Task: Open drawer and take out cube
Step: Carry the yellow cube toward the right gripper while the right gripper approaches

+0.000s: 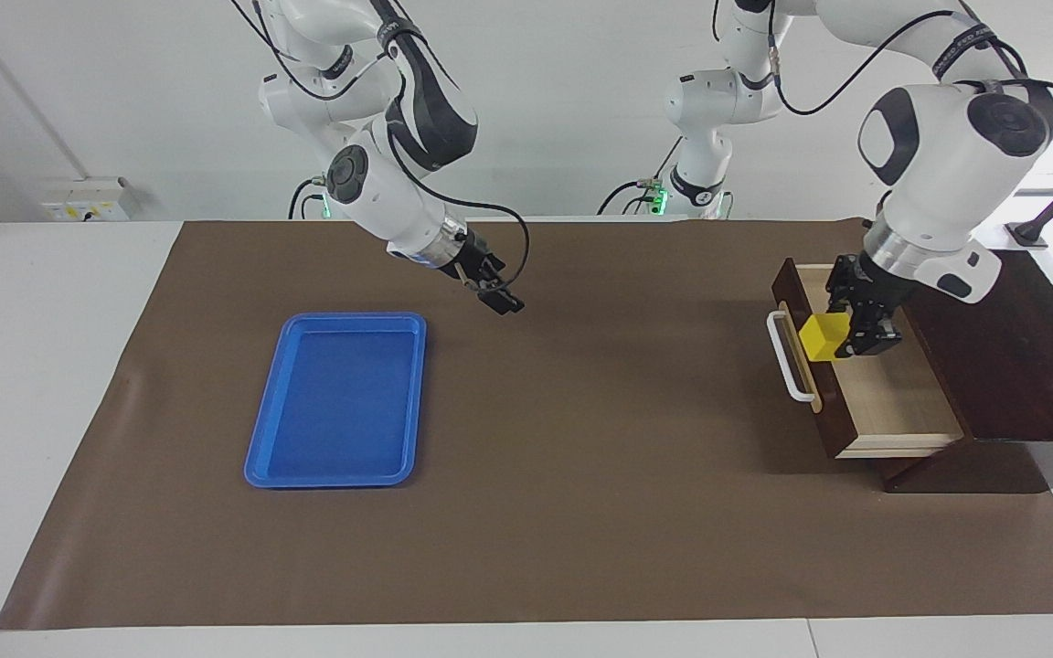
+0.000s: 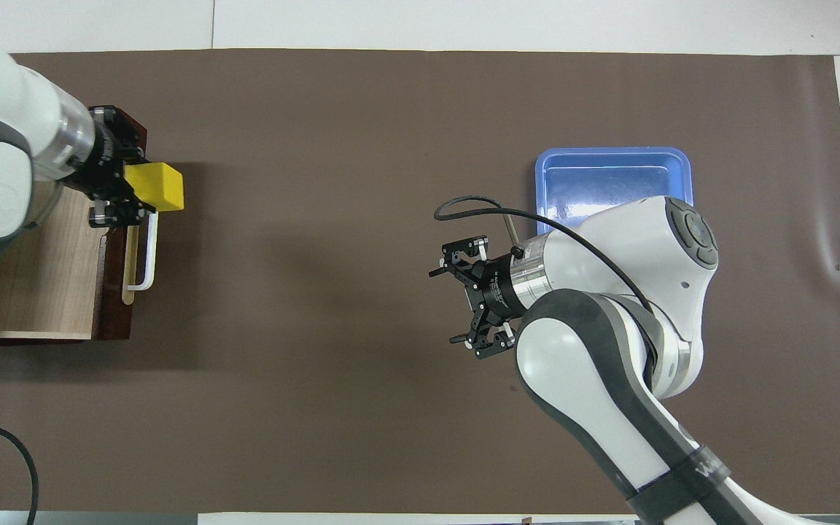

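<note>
The dark brown drawer (image 1: 892, 402) stands pulled open at the left arm's end of the table, its pale interior (image 2: 41, 284) bare and its white handle (image 1: 787, 361) facing the table's middle. My left gripper (image 1: 835, 334) is shut on the yellow cube (image 1: 819, 336) and holds it in the air over the drawer's front edge and handle (image 2: 146, 255). In the overhead view the cube (image 2: 160, 186) sticks out past the left gripper (image 2: 135, 191). My right gripper (image 1: 499, 300) is open and empty, in the air over the brown mat beside the blue tray; it also shows in the overhead view (image 2: 464, 306).
A blue plastic tray (image 1: 250, 457) lies empty on the brown mat toward the right arm's end; its rim also shows in the overhead view (image 2: 613, 152). The drawer's dark wooden cabinet (image 1: 1020, 366) sits at the table's edge. The brown mat (image 1: 581, 475) covers the table.
</note>
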